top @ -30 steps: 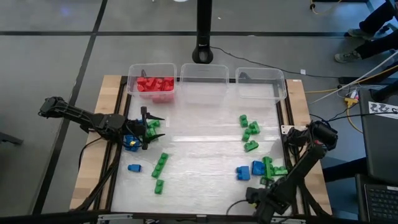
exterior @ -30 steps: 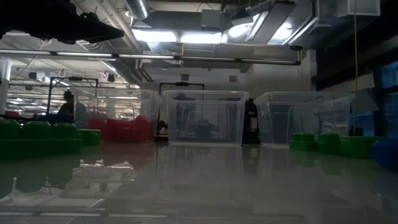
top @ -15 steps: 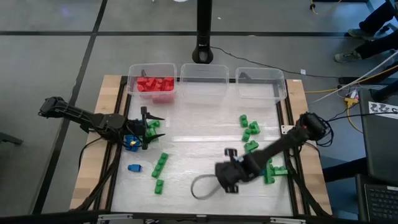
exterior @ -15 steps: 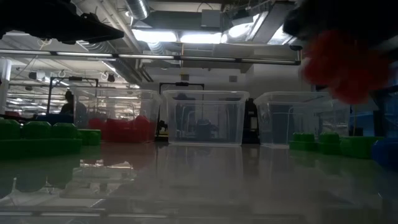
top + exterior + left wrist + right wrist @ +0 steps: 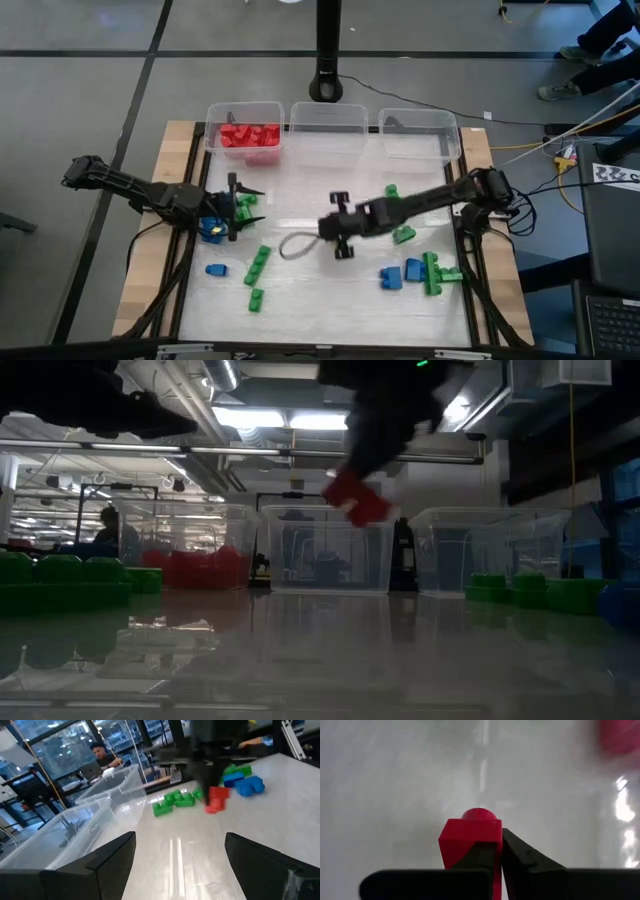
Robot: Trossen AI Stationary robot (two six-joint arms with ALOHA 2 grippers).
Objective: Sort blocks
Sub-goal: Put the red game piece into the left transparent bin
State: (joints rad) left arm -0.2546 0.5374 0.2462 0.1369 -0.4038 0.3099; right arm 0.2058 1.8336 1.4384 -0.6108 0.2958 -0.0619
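My right gripper [image 5: 336, 233] hangs over the middle of the table, shut on a small red block [image 5: 357, 498], which also shows in the left wrist view [image 5: 216, 800]. My left gripper [image 5: 244, 206] waits open at the table's left side, over a few blue and green blocks [image 5: 212, 229]. More green blocks [image 5: 401, 210] and blue blocks [image 5: 401, 272] lie flat on the table. The left clear bin [image 5: 243, 150] holds red blocks [image 5: 249, 135]. My right gripper pinches the red block's near end [image 5: 465, 851] between its two fingers, which slant down from the table's right. The block's far end, with a stud [image 5: 477, 814], sticks out past the fingertips [image 5: 520, 852]. It hangs tilted, lifted clear of the table.
Three clear bins stand along the far edge; the middle bin [image 5: 327, 118] and the right bin [image 5: 420, 132] show no blocks. Green blocks [image 5: 258, 266] and a blue one [image 5: 215, 269] lie near left, a green stack [image 5: 437, 272] near right. People sit beyond the table.
My right gripper has swung from the table's near right corner toward the middle, rising a little and rolling its wrist, with the red block carried clear of the table.
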